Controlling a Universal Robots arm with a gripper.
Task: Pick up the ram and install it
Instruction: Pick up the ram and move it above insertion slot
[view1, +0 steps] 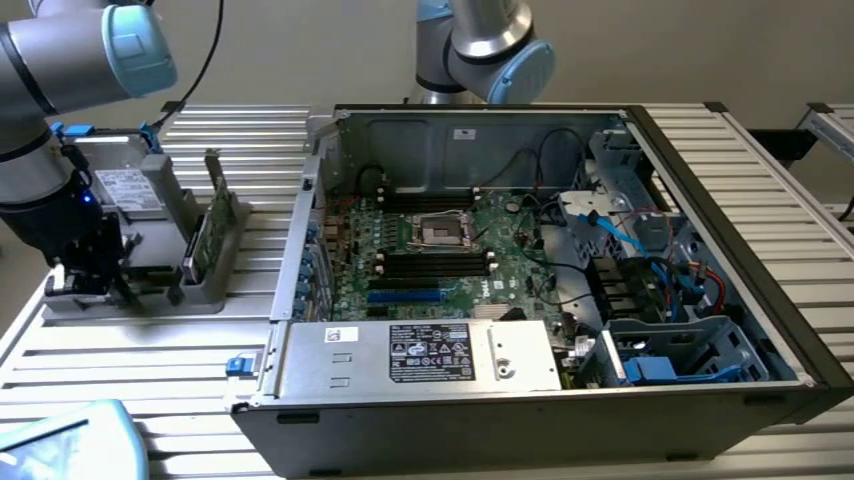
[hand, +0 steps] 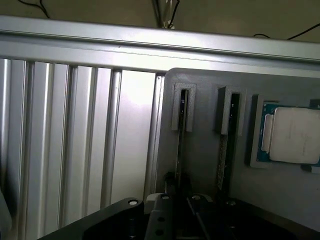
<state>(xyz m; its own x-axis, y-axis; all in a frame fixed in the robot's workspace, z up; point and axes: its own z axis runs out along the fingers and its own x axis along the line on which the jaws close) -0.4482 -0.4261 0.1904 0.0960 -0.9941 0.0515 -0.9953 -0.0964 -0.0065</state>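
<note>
- Exterior view: the dark pincer hangs low over a grey plastic holder on the slatted aluminium table, to the exterior view's left of the open black computer case. A long, thin green ram stick stands on edge in the holder.
- Wrist view: the pincer sits over an edge-on ram stick in a holder slot. I cannot tell whether it grips.

No text but "DELL" on the green motherboard is coming through readable here: the black label on the power supply is showing only tiny white marks, and the white sticker on the drive is showing faint grey lines.
</note>
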